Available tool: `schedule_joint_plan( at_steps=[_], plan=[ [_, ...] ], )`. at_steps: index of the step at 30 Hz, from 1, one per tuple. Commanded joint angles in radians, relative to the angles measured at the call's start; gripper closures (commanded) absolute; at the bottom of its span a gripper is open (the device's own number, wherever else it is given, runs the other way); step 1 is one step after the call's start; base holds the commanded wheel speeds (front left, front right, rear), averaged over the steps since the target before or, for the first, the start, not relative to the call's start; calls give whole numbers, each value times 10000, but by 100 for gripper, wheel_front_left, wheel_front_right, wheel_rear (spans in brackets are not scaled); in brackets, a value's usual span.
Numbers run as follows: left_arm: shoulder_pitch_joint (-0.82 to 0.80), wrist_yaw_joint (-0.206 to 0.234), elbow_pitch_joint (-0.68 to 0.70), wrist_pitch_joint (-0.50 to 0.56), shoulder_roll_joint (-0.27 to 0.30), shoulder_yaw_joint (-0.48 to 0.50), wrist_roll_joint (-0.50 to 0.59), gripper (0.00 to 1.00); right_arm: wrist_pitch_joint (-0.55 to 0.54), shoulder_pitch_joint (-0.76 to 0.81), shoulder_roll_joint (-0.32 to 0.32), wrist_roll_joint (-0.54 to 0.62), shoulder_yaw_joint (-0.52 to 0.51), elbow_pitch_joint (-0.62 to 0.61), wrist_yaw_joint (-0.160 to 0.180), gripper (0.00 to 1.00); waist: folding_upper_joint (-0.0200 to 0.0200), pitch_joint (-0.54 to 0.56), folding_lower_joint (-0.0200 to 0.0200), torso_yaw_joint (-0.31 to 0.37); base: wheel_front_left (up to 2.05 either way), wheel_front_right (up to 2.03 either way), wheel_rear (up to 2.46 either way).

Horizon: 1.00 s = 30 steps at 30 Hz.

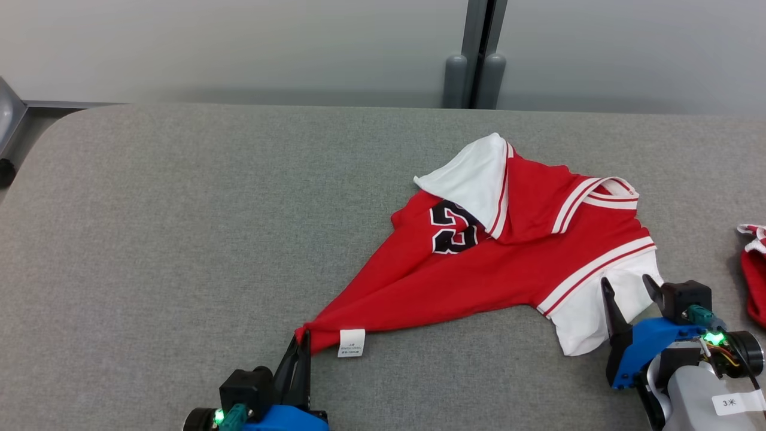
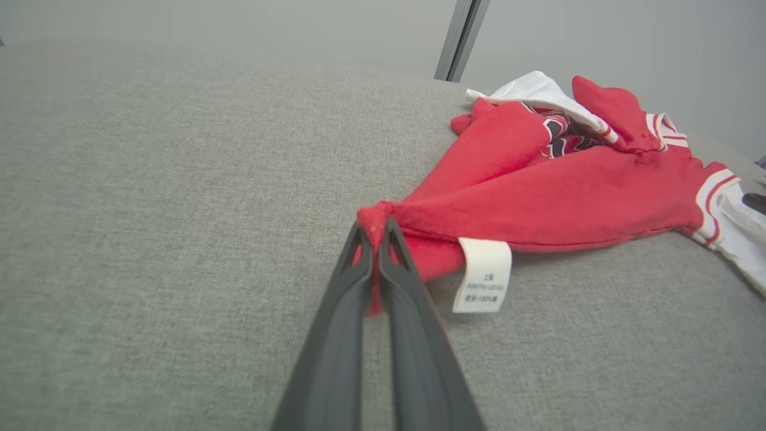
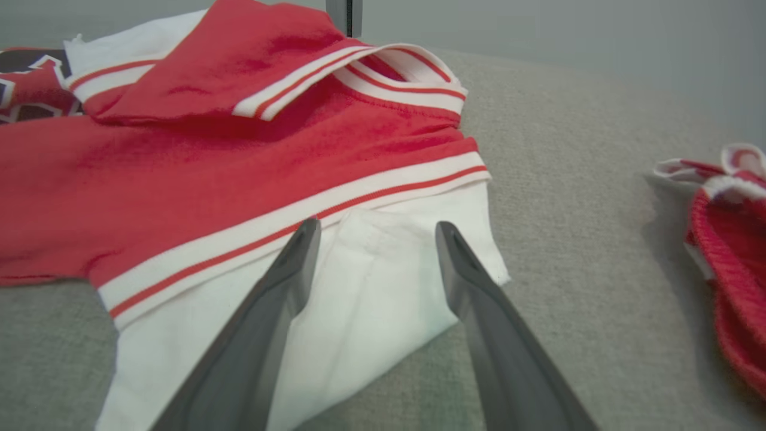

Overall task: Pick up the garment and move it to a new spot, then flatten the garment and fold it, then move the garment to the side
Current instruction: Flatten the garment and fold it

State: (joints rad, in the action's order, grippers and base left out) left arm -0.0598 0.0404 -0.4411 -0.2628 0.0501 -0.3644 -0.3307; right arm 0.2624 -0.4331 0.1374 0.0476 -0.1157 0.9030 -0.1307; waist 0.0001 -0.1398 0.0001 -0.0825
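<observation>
Grey felt table (image 1: 149,239) from the head: red garment (image 1: 508,257) sprawled right of centre, left gripper (image 1: 303,338) pinched on its near corner, right gripper (image 1: 627,279) splayed wide over the white sleeve (image 1: 583,329), a second red cloth (image 1: 755,275) well apart. Left wrist: red fabric nipped tight, white label (image 2: 483,275) just beside. Right wrist: striped band (image 3: 227,245) beyond the parted jaws

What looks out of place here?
The jersey lies askew: a white sleeve is flipped over the number, and the fabric is drawn to a point where the left gripper pinches its corner. A second red garment sits at the right edge.
</observation>
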Motion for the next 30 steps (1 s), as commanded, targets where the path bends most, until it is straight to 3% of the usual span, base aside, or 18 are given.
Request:
schedule_joint_plan(
  at_steps=[1,2,4,5,8,12,13,20,30],
  plan=[
    [-187,32,43,-27,3,-52,-15,100,31,-257,82,126,-72,173,-1,0,-1,-64,-1,-47,0,0,0],
    [-235,7,52,-27,3,-125,-15,100,28,-289,76,162,-101,315,-1,0,-1,-102,-1,-73,0,0,0],
    [-318,19,77,-27,3,-190,-36,100,30,-366,46,206,-185,432,-1,16,-1,-165,-1,-115,0,0,0],
    [-338,29,85,-27,3,-208,-45,100,30,-384,49,232,-211,503,-1,18,-1,-201,-1,-142,0,0,0],
    [-383,30,53,-27,3,-207,-53,100,30,-463,49,318,-331,701,-1,45,-1,-312,-1,-209,0,0,0],
    [-443,0,10,-27,3,-176,24,100,10,-550,98,402,-583,999,-1,70,-1,-429,-1,-298,0,0,0],
    [-449,4,-1,-27,3,-159,30,100,7,-564,109,454,-630,1088,-1,97,-1,-440,-1,-310,0,0,0],
    [-457,38,10,-27,3,-41,54,100,18,-654,-56,271,-890,648,-1,100,-1,-356,-1,-244,0,0,0],
    [-994,-59,1558,-29,3,749,347,100,16,-32,-327,-1400,-478,-2832,-1,100,-1,612,-1,494,0,0,0]
  ],
)
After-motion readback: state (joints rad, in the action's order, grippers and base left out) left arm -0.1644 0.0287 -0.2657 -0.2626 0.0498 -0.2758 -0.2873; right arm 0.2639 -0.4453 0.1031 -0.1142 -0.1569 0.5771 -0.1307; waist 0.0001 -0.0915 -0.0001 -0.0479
